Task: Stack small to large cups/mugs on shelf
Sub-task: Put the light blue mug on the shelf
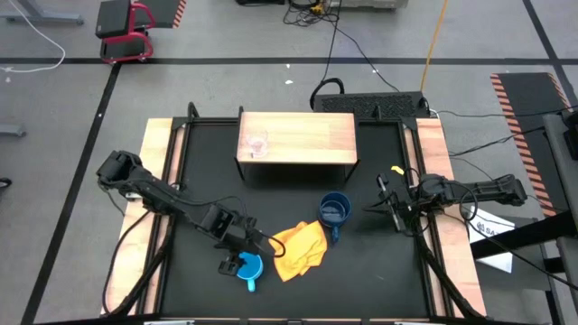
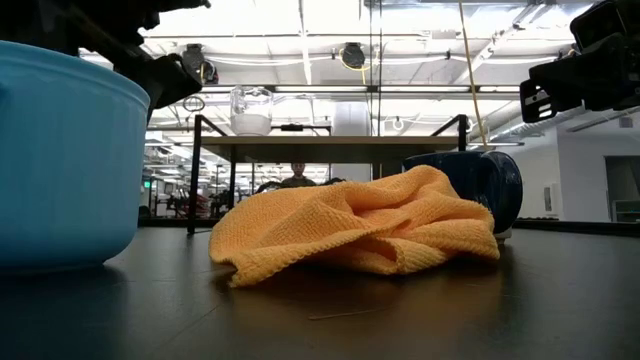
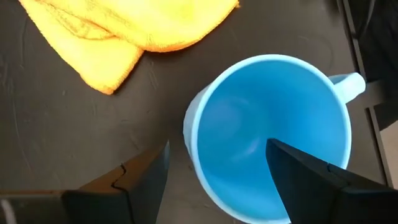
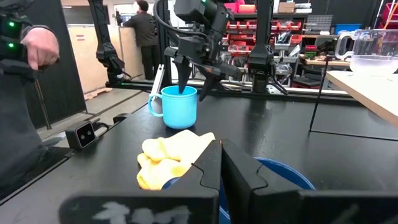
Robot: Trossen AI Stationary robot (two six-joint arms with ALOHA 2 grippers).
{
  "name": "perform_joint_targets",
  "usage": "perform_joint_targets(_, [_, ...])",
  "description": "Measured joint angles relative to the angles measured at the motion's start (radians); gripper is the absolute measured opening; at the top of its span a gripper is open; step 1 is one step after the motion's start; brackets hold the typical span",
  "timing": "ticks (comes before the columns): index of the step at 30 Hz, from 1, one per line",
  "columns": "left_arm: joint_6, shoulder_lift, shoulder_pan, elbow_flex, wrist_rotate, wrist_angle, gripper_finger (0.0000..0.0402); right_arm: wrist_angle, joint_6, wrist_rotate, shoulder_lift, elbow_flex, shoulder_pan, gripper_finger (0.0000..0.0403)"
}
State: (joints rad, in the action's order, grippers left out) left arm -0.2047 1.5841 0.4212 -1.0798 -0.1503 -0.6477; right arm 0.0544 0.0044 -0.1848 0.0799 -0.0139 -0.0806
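Two end effectors | left end effector (image 3: 214,180) spread wide, straddling light blue mug's (image 1: 248,267) rim on table (image 1: 208,171) | right end effector (image 4: 221,155) clenched, empty | glass cup (image 1: 257,144) on shelf (image 1: 307,135)

A grey floor (image 1: 72,117) crossed by dark tape lines is seen around the table, with a red-framed stool (image 1: 126,27) at far left. Ceiling lights (image 2: 300,20) are seen overhead. Red storage shelves (image 4: 249,31) and a standing person (image 4: 144,31) are shown beyond.
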Motion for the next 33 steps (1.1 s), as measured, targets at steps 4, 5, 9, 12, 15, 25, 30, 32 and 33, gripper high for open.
perform_joint_targets(4, [0.009, 0.0, -0.002, 0.0, -0.005, -0.009, 0.025, 0.0, 0.0, 0.0, 0.0, 0.0, 0.0, 0.0])
perform_joint_targets(5, [0.012, 0.0, -0.002, 0.0, -0.005, -0.003, 0.024, 0.0, 0.0, 0.0, 0.0, 0.0, 0.0, 0.0])
perform_joint_targets(9, [0.017, 0.0, -0.002, 0.0, -0.006, 0.003, 0.0191, 0.001, 0.001, 0.0, 0.0, 0.0, 0.0, 0.0])
perform_joint_targets(12, [0.02, 0.0, -0.005, 0.0, -0.006, 0.003, 0.0156, 0.001, 0.001, 0.0, 0.0, 0.0, 0.0, 0.0])
perform_joint_targets(15, [0.026, 0.0, -0.012, 0.0, -0.006, 0.002, 0.0126, 0.001, 0.0, 0.0, 0.0, 0.0, 0.0, 0.0])
perform_joint_targets(25, [0.054, 0.0, -0.022, -0.001, -0.006, 0.002, 0.0048, 0.001, -0.001, 0.0, 0.0, 0.0, 0.0, 0.0])
perform_joint_targets(30, [0.084, 0.0, -0.022, -0.001, -0.006, 0.009, 0.001, 0.001, -0.001, 0.0, 0.0, 0.0, 0.0, 0.0])
perform_joint_targets(32, [0.104, 0.0, -0.022, -0.001, -0.002, 0.015, 0.0012, 0.001, -0.001, 0.0, 0.0, 0.0, 0.0, 0.0])
perform_joint_targets(33, [0.116, 0.0, -0.022, -0.001, 0.006, 0.019, 0.0011, 0.001, -0.001, 0.0, 0.0, 0.0, 0.0, 0.0])
